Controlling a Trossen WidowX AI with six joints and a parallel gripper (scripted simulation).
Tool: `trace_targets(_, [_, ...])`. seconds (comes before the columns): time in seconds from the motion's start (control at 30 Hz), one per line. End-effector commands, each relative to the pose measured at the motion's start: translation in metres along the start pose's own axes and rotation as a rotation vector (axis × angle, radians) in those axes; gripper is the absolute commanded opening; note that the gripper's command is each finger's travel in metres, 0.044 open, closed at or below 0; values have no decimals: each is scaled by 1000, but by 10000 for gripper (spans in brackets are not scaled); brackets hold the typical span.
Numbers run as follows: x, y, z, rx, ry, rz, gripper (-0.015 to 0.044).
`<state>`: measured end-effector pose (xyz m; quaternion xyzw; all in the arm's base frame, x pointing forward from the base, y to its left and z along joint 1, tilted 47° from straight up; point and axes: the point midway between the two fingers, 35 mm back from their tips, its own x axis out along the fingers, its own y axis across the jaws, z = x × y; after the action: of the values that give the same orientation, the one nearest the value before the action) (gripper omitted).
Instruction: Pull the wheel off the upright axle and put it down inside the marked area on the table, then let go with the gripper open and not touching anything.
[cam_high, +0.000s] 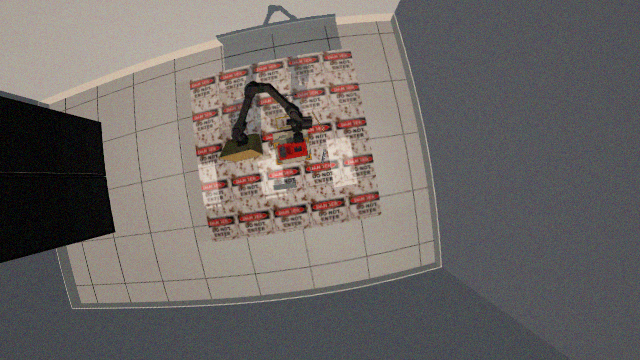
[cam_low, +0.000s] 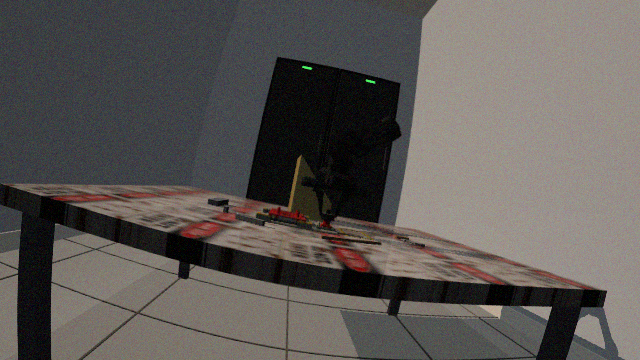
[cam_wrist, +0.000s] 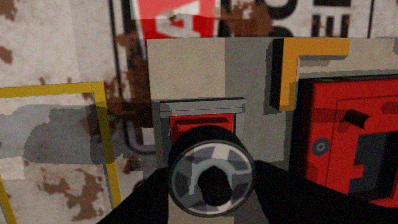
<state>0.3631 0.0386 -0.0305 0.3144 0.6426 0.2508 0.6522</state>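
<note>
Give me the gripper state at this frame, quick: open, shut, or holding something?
Gripper: shut on the wheel, fingers clamped either side of its rim.
</note>
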Motion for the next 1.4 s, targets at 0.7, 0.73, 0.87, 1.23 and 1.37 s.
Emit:
trace_targets(0.7, [-11, -1, 0, 0, -5, -1, 0])
trace_targets(0.73, [-11, -1, 0, 0, -5, -1, 0])
trace_targets(0.87, [-12, -1, 0, 0, -5, -1, 0])
trace_targets(1.23, [-16, -1, 1, 1, -6, 0, 0])
trace_targets(1.37, [-17, -1, 1, 1, -6, 0, 0])
